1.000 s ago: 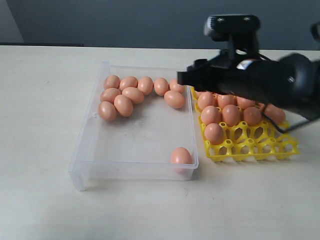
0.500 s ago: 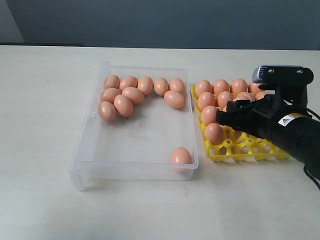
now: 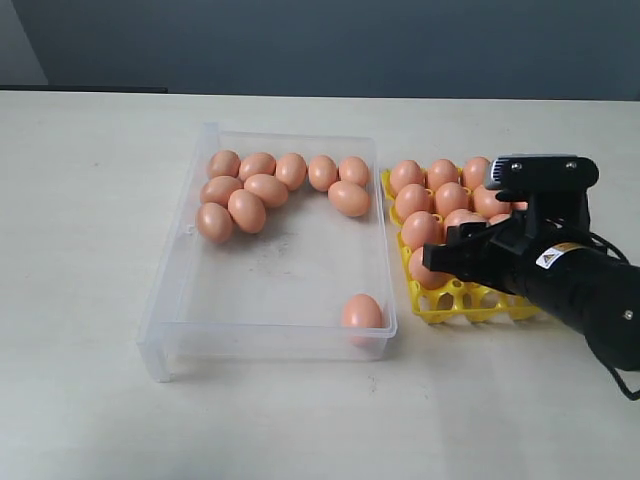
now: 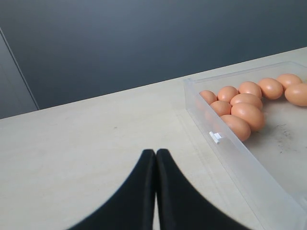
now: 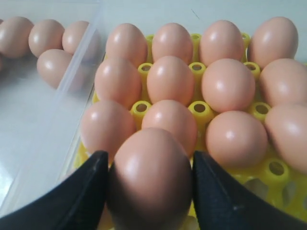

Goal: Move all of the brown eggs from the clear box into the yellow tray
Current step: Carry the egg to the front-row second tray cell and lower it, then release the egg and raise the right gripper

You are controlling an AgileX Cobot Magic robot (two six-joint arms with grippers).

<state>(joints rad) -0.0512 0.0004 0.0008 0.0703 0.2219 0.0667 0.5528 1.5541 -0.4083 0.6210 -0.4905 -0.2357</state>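
In the right wrist view my right gripper (image 5: pixel 149 162) is shut on one brown egg (image 5: pixel 149 177), its black fingers (image 5: pixel 88 191) pressed to both sides. It hangs low over the front rows of the yellow tray (image 3: pixel 470 302), which holds several eggs (image 5: pixel 170 79). In the exterior view the right gripper (image 3: pixel 445 258) covers the held egg. The clear box (image 3: pixel 170 290) holds a cluster of several eggs (image 3: pixel 265 188) at its far end and a lone egg (image 3: pixel 362 312) in its near right corner. My left gripper (image 4: pixel 156 153) is shut and empty above bare table beside the box wall (image 4: pixel 240 158).
The light table (image 3: pixel 90 200) runs all round the box and tray. The tray sits right beside the box's right wall. Empty yellow cups (image 5: pixel 276 167) show at the tray's front. A dark wall (image 3: pixel 300 40) stands behind the table.
The right arm has swung from above the tray's far left corner down and toward the tray's front rows. Eggs in the box have not moved.
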